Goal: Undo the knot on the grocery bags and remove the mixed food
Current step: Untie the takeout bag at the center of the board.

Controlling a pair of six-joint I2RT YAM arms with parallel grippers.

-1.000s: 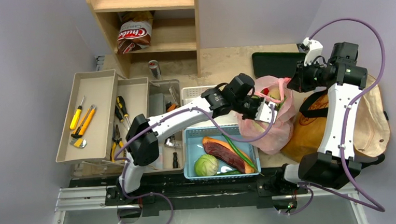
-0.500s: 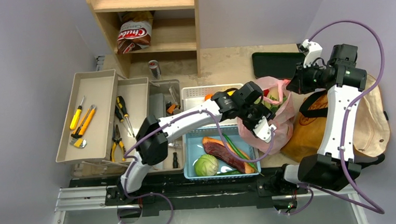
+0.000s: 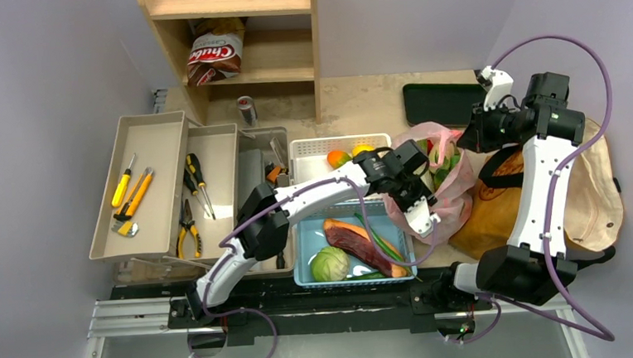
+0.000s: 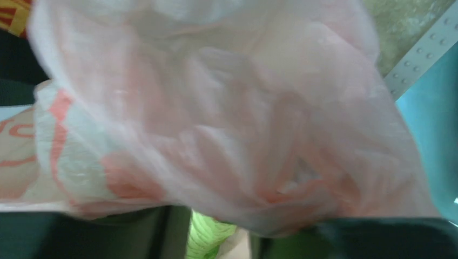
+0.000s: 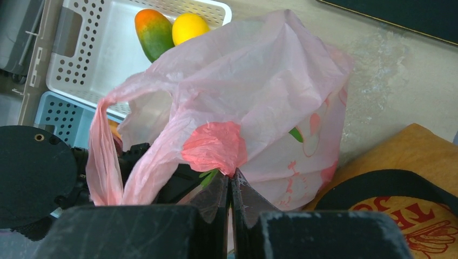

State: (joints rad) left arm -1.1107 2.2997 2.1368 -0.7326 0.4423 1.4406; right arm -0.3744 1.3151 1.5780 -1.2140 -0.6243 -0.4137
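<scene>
Pink bag (image 3: pixel 447 189): one, film pinched by closed right gripper (image 5: pixel 231 186). Left gripper (image 3: pixel 425 220): jaws apart against bag. White basket (image 3: pixel 302 159): two fruits (image 5: pixel 186 27).

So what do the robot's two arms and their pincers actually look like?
Both the left arm and right arm have white tube-like links joined by chunky black joint housings. A thin purple cable loops loosely along each. The right pincer is black and scuffed; the left pincer is black too, with a white bracket at its wrist. No markings are readable.
</scene>
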